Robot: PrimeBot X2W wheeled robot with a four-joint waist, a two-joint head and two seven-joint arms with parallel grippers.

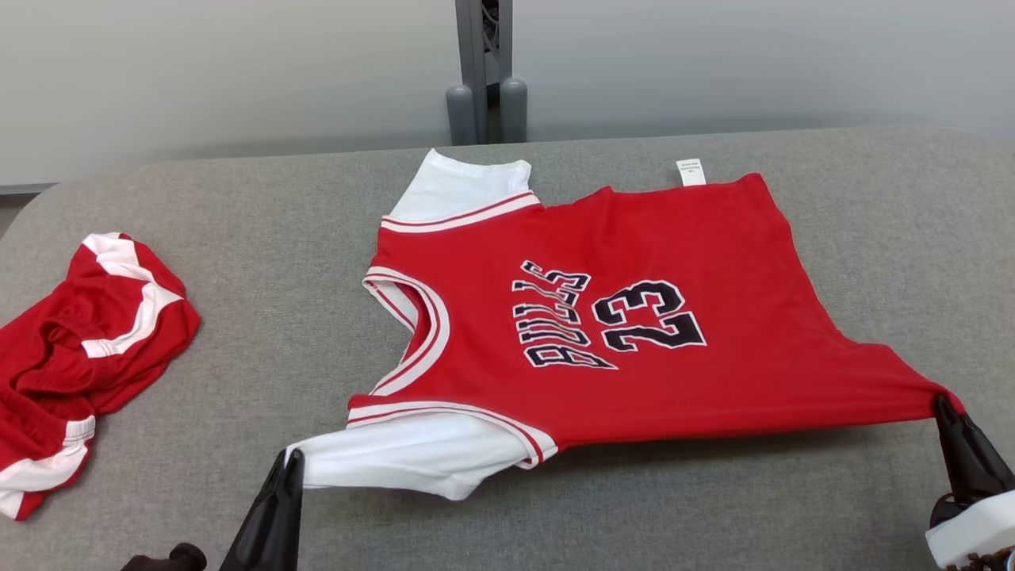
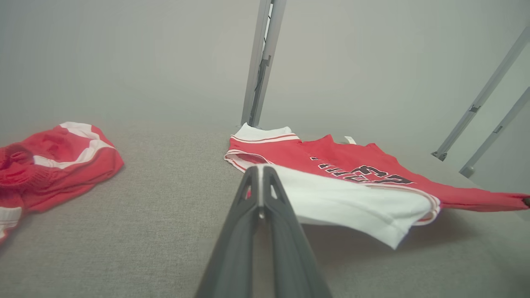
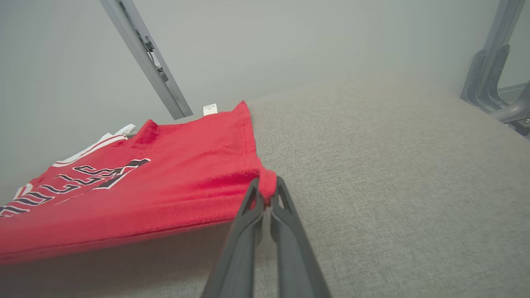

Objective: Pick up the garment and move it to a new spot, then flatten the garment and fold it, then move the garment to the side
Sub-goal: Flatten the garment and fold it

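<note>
The garment (image 1: pixel 634 317) is a red jersey with white sleeves and dark "BULLS 23" lettering, spread across the grey table (image 1: pixel 317 206) with its neck to the left. Its near edge is lifted off the surface. My left gripper (image 1: pixel 292 458) is shut on the tip of the near white sleeve (image 2: pixel 352 203), seen in the left wrist view with fingers pinched together at the left gripper (image 2: pixel 261 169). My right gripper (image 1: pixel 944 403) is shut on the near hem corner at the right; in the right wrist view red cloth bunches between the right gripper (image 3: pixel 267 184) tips.
A second red and white garment (image 1: pixel 71 357) lies crumpled at the table's left edge. A grey metal post (image 1: pixel 484 71) stands behind the table's far edge, before a pale wall. Bare grey table stretches to the right of the jersey (image 3: pixel 393 165).
</note>
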